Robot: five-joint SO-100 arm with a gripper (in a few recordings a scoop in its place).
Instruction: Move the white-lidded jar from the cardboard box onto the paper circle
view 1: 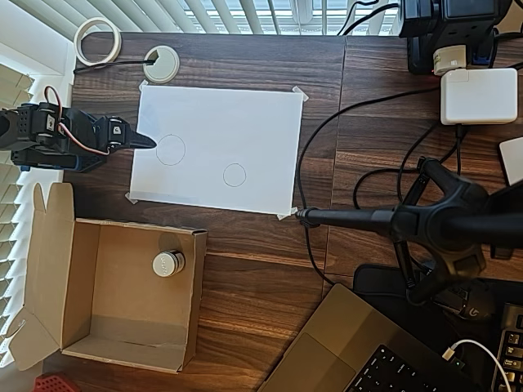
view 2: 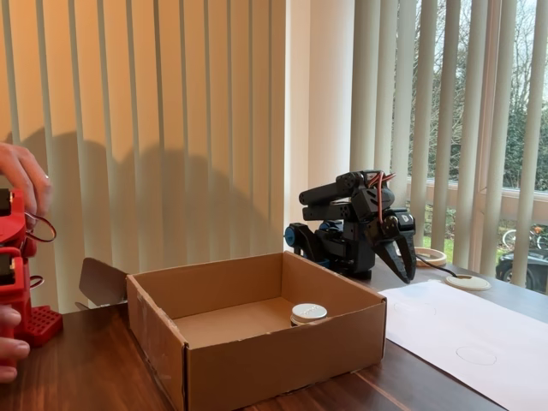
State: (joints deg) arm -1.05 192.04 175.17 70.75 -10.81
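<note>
The white-lidded jar (view 1: 168, 263) (view 2: 308, 312) stands upright inside the open cardboard box (view 1: 86, 314) (view 2: 282, 358), near a corner. On the taped white sheet, the paper circle (view 1: 234, 175) (view 2: 476, 354) is the smaller of two pencil outlines, with nothing on it. My dark gripper (view 1: 147, 141) (view 2: 411, 272) hangs shut and holds nothing. Its tip is at the sheet's left edge in the overhead view, beside the larger circle (view 1: 170, 149), and well away from the jar. The arm is folded back over its base.
A cream tape ring (view 1: 98, 41) and a white desk grommet (view 1: 161, 64) lie beyond the sheet. To the right, a black camera stand (view 1: 409, 220) and cables (view 1: 327, 131) cross the table. A white charger (view 1: 478, 95) and a laptop (view 1: 384, 351) sit at the right.
</note>
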